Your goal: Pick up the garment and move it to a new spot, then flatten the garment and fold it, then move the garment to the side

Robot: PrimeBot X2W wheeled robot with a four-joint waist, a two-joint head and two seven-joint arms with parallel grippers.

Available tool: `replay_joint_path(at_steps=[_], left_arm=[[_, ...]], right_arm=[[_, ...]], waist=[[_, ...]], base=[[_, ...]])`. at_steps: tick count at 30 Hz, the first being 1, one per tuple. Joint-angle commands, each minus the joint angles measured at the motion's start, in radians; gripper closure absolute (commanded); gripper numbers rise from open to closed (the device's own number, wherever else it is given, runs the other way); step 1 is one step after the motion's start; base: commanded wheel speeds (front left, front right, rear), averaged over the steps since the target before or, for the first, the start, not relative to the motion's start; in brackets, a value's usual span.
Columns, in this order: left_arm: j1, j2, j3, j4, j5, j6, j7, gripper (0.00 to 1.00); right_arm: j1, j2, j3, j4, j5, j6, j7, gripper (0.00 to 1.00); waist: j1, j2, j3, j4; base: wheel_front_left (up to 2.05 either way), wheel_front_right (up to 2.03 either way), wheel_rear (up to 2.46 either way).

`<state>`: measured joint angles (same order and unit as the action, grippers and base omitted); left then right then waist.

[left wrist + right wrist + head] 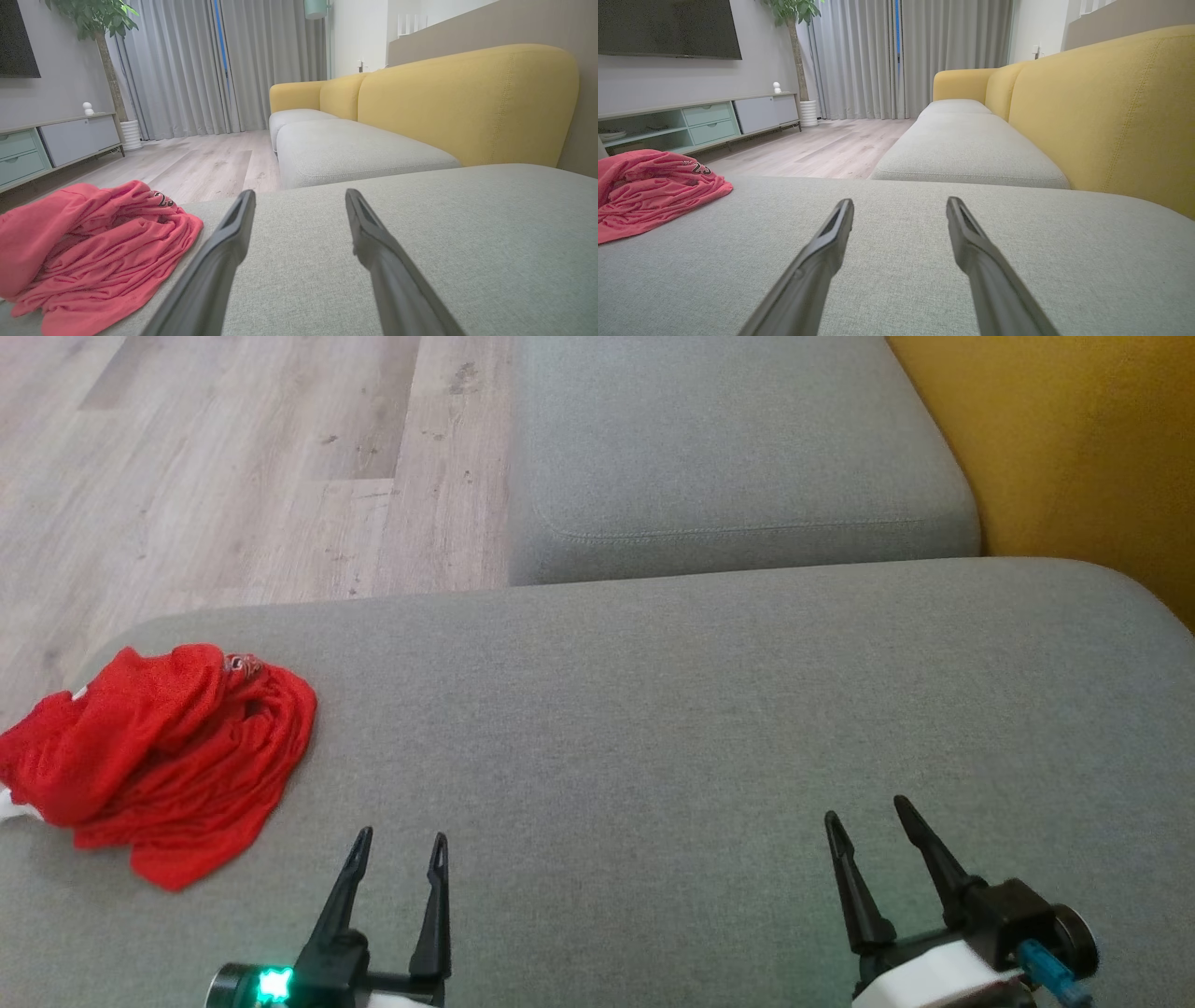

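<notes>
left gripper (401, 835): spread wide, empty, low over the near left of the seat.
right gripper (865, 808): spread wide, empty, near right, well apart from the cloth.
garment (168, 756): red, crumpled in a heap at the left edge of the grey cushion (672, 709), left of and slightly beyond the left gripper.
floor (233, 457): pale wood past that edge.
risk: a shallow pinch on one loose layer, likely to drag or nudge the heap over the edge onto the floor; bunched folds likely to tangle at flattening.
</notes>
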<state>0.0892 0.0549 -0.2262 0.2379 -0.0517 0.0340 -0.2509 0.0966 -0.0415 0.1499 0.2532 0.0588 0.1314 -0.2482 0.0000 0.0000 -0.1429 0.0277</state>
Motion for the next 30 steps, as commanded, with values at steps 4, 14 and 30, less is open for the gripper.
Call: replay_joint_path(at_steps=[4,14,30], left_arm=[[-0.043,-0.001,0.033,-0.026,0.010,0.001,-0.011,0.00],[-0.045,-0.002,0.046,-0.011,0.021,0.024,-0.011,0.00],[-0.072,0.012,0.117,-0.012,-0.006,0.006,-0.011,0.00]], right_arm=[[-0.028,-0.009,0.024,-0.030,-0.002,-0.001,-0.014,0.00],[-0.022,-0.009,0.033,-0.033,-0.002,-0.001,-0.014,0.00],[-0.037,-0.009,0.045,-0.055,0.012,-0.001,-0.014,0.00]], waist=[[0.0000,0.0000,0.000,0.006],[0.0000,0.0000,0.003,0.062],[0.0000,0.0000,0.045,0.298]], base=[[0.00,0.00,0.00],[0.00,0.00,0.00],[0.00,0.00,0.00]])
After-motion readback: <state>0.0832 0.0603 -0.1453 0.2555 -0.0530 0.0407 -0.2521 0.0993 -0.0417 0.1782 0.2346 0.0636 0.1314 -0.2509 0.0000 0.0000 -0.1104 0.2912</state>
